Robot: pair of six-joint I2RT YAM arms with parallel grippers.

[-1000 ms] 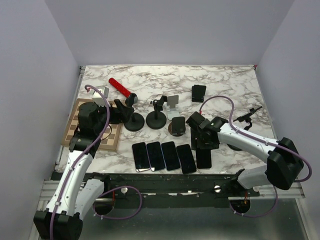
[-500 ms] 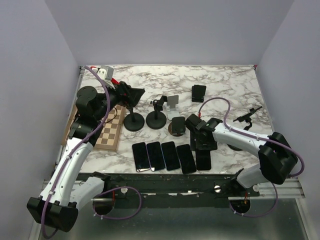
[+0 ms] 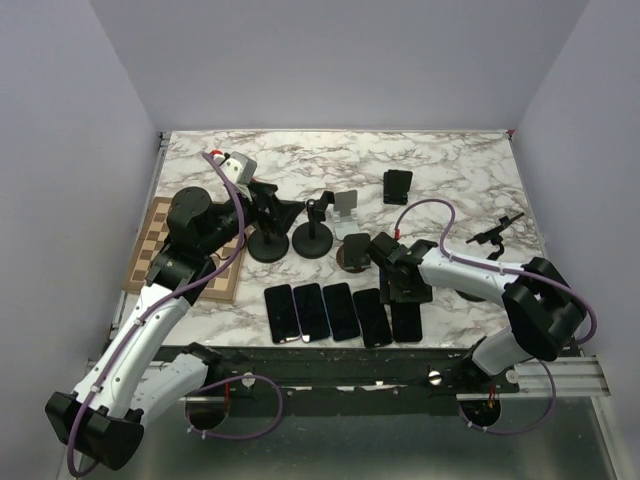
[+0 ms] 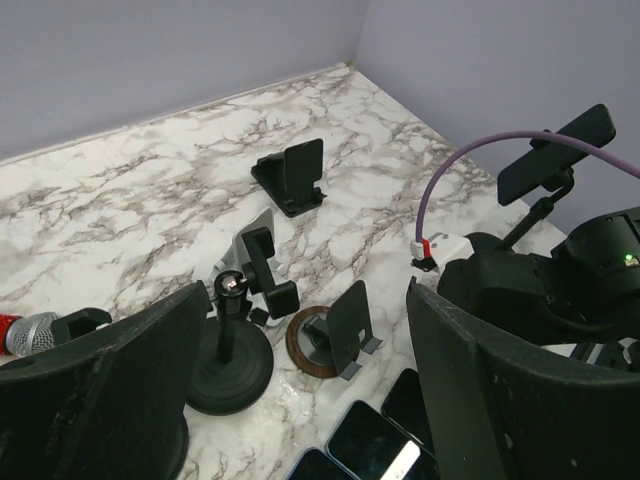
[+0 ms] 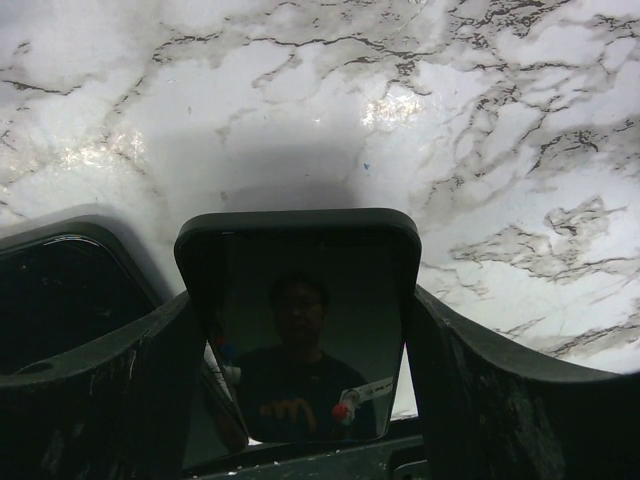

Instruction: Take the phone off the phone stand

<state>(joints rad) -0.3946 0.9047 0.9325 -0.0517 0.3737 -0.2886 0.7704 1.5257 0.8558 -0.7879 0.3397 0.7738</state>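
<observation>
While the marble worktop [image 3: 450, 170] carried a row of five phones [image 3: 325, 312] along its near edge, the left claw [image 4: 310, 340] hung released and empty above a black stand [image 3: 268, 246]. The right claw [image 5: 300, 310] grasped the phone [image 3: 406, 322] by its sides, low at the row's right end.

Glossy marble-patterned table [image 3: 450, 160], mirror-glossy glass phone [image 5: 300, 330], matt black plastic phone stand [image 4: 345, 328], wooden chessboard [image 3: 147, 240]
</observation>
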